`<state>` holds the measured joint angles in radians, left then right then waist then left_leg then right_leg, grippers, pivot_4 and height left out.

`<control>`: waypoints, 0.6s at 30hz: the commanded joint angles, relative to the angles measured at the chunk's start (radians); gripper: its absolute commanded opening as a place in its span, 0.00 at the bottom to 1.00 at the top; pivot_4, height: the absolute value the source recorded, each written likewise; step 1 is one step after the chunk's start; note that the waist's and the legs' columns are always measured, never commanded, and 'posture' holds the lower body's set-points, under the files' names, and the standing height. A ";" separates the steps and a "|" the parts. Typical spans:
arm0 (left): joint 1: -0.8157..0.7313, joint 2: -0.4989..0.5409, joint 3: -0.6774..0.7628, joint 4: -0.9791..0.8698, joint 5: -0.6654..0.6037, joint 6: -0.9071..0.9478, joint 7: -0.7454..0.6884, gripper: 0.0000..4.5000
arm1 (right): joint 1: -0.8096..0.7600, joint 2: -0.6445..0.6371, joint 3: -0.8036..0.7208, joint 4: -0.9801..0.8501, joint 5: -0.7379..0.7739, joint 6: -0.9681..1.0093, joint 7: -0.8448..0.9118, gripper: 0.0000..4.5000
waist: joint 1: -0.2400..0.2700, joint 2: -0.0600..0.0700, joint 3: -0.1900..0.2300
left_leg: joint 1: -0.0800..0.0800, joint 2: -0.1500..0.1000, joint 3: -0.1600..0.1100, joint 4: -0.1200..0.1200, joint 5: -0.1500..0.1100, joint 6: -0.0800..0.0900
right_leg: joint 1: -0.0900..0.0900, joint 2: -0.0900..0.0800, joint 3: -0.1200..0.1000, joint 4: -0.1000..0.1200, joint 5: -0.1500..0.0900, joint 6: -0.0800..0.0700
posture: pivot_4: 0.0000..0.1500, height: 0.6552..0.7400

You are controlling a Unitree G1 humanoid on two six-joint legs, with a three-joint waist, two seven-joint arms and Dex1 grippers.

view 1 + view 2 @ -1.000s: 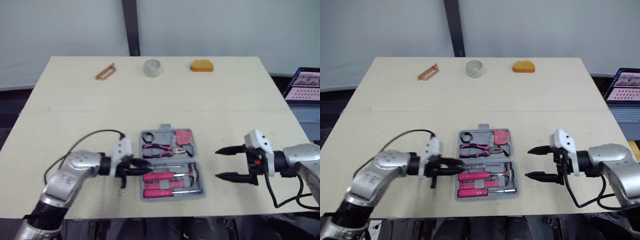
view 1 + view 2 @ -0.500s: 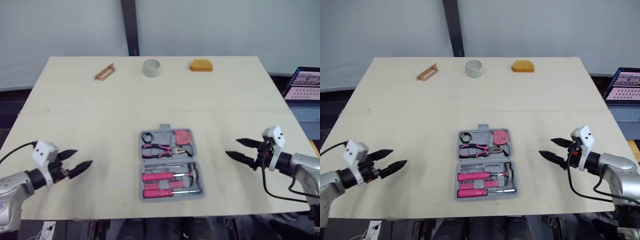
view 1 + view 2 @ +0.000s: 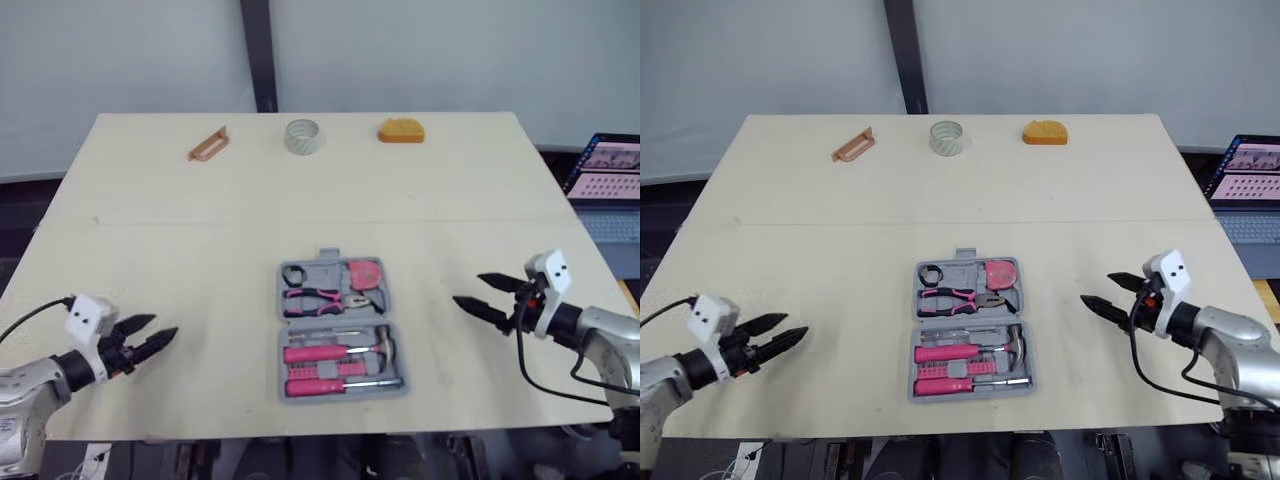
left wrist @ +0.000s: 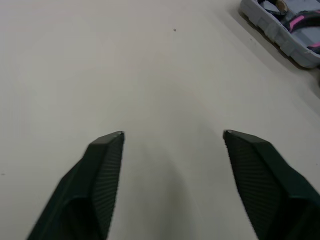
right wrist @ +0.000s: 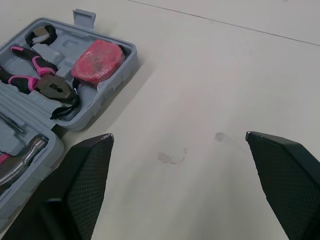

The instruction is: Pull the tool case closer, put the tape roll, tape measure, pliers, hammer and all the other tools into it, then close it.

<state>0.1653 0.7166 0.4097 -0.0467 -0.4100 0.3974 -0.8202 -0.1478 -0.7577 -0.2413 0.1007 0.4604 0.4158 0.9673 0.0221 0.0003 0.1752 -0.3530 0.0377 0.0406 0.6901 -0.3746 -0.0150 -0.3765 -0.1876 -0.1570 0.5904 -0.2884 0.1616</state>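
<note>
At the near left corner of the pale wooden table [image 3: 150,230], the left gripper [image 3: 160,328] hovers with its two black fingers apart and nothing between them. One second ago these jaws were at the left edge of the case. Now they are drawn back, and the case lies well apart from them, ahead and to their right.

Between the two pairs of jaws lies the grey plastic tool case [image 3: 318,272], open and flat, in the same place as before. I judge that the pulling step is finished and the arms have let it go. Its long axis runs away from the robot, with the hinge crosswise in the middle and the latch tab on the far end. Inside, the pink-handled pliers [image 3: 320,297] and the pink-handled hammer [image 3: 335,352] lie crosswise, handles to the left and heads to the right.

Far beyond both pairs of jaws, along the far edge, rest a flat brown piece [image 3: 208,144], a clear tape roll [image 3: 303,136] and an orange rounded block [image 3: 401,130]. They are not in the case, but its tools already are.

To the right of the case, well apart from it, the right gripper [image 3: 468,289] has also retreated. Its fingers are spread and empty, and point back toward the case.
</note>
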 commanded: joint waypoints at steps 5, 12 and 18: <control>-0.086 -0.058 -0.177 -0.098 0.043 0.020 0.044 0.00 | 0.015 0.050 0.082 -0.144 -0.012 0.050 -0.037 0.28 | 0.001 0.000 0.000 | 0.000 0.000 0.000 0.000 0.000 0.000 | 0.000 0.000 0.000 0.000 0.000 0.000 | 1.00 1.00; -0.190 -0.147 -0.366 -0.041 0.102 0.010 0.053 0.00 | -0.016 0.119 0.222 -0.169 -0.089 0.076 -0.095 0.02 | 0.001 0.000 0.000 | 0.000 0.000 0.000 0.000 0.000 0.000 | 0.000 0.000 0.000 0.001 0.000 0.000 | 1.00 1.00; -0.285 -0.219 -0.472 0.036 0.146 -0.012 0.048 0.00 | -0.056 0.160 0.286 -0.100 -0.157 0.048 -0.126 0.02 | 0.002 0.000 0.000 | 0.000 0.000 0.000 0.000 0.000 0.000 | 0.000 0.000 0.000 0.001 0.000 0.000 | 1.00 1.00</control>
<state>-0.1075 0.5036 -0.0515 -0.0104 -0.2696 0.4032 -0.7667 -0.2085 -0.5975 0.0448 0.0013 0.3157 0.4806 0.8540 0.0239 0.0006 0.1750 -0.3531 0.0376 0.0408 0.6904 -0.3745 -0.0151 -0.3766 -0.1872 -0.1572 0.5906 -0.2884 0.1616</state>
